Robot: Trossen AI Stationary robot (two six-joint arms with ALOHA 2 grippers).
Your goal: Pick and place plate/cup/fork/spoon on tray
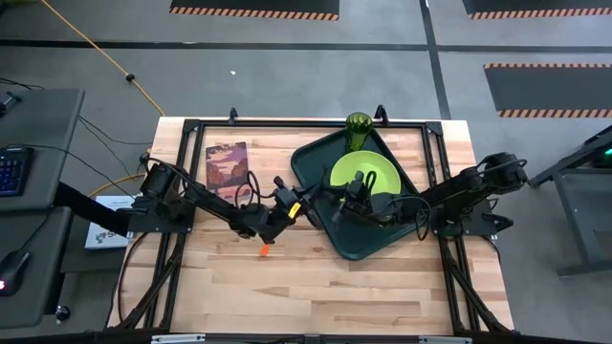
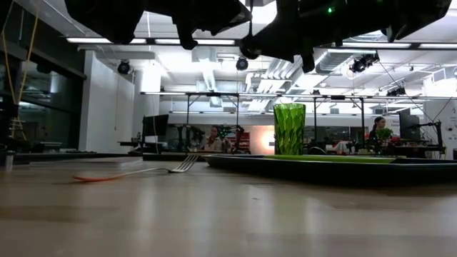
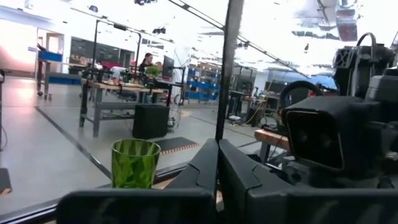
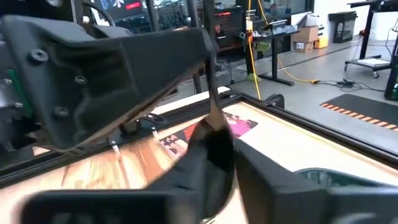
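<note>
The dark-green tray (image 1: pixel 325 158) lies at the table's middle right, with the lime-green plate (image 1: pixel 375 172) lying flat on it. The green cup (image 1: pixel 359 122) stands upright at the tray's far corner. The fork (image 1: pixel 264 250) lies flat on the wood left of the tray; it also shows in the low view (image 2: pixel 136 173). My left gripper (image 1: pixel 328 199) and right gripper (image 1: pixel 344 201) meet tip to tip above the tray's left rim. The left is shut and the right is closing on the dark spoon (image 3: pixel 227 74), which stands upright between them. My left gripper pinches the spoon's thin handle (image 3: pixel 222 134) between its two fingertips. The fingers come level from the table's left and lie across the handle. The handle rises straight up past them, clear of the tray. My right gripper is closing on the spoon's dark lower end (image 4: pixel 214 146), below my left gripper's fingers (image 4: pixel 202 43). Its fingers come level from the table's right and lie across the spoon. The thin handle (image 4: pixel 210 87) rises from them. The fingers hide the exact place of contact.
A maroon picture book (image 1: pixel 227 164) lies at the far left of the table. A black frame (image 1: pixel 287 124) runs around the table's edges. Bare wood lies along the near side (image 1: pixel 316 287). People sit at benches in the room beyond (image 2: pixel 213 135).
</note>
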